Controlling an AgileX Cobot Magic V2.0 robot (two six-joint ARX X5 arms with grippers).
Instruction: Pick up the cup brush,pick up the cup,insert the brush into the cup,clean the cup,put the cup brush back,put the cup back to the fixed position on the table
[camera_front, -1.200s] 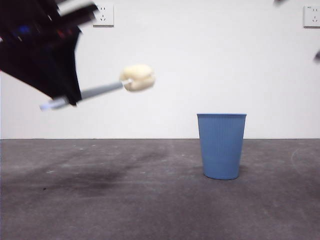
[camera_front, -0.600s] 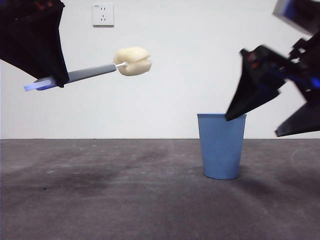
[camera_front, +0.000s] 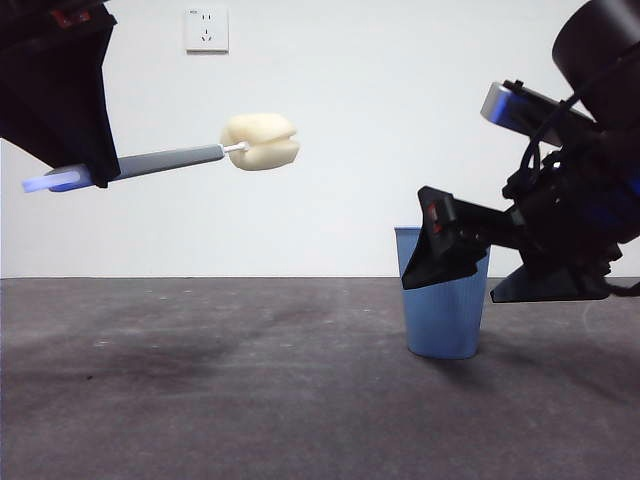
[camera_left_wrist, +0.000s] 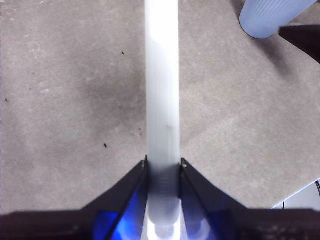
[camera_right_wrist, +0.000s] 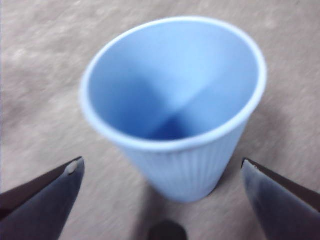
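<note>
I have the cup brush (camera_front: 170, 158) clamped in the left gripper (camera_left_wrist: 163, 172), fingers (camera_left_wrist: 131, 186) closed tight on the grey handle close to its white end. It is held high above the tabletop (camera_front: 200, 380), roughly level, with the sponge head (camera_front: 260, 141) pointing toward the cup side and well apart from it.

The cup (camera_front: 443, 312) stands upright on the tabletop, empty as far as I see in the right wrist view. The right gripper (camera_right_wrist: 160, 175) is at the cup with its fingers (camera_right_wrist: 47, 192) spread wide, one to each side of the wall and not touching it.

Handling notes, my judgement:
- Cup looks like thin, light plastic. Ribbed wall should give decent friction, but it will likely flex or ovalise under a hard squeeze.
- Best hold is probably mid-wall or just under the smooth rim band, where the rim stiffens it. The taper means a low grip may slide upward through the fingers.
- Keep the mouth clear for the brush.
- Brush handle seems stiff; sponge head is soft and will compress on entry. The long overhang may lever in the fingers if the head drags.
</note>
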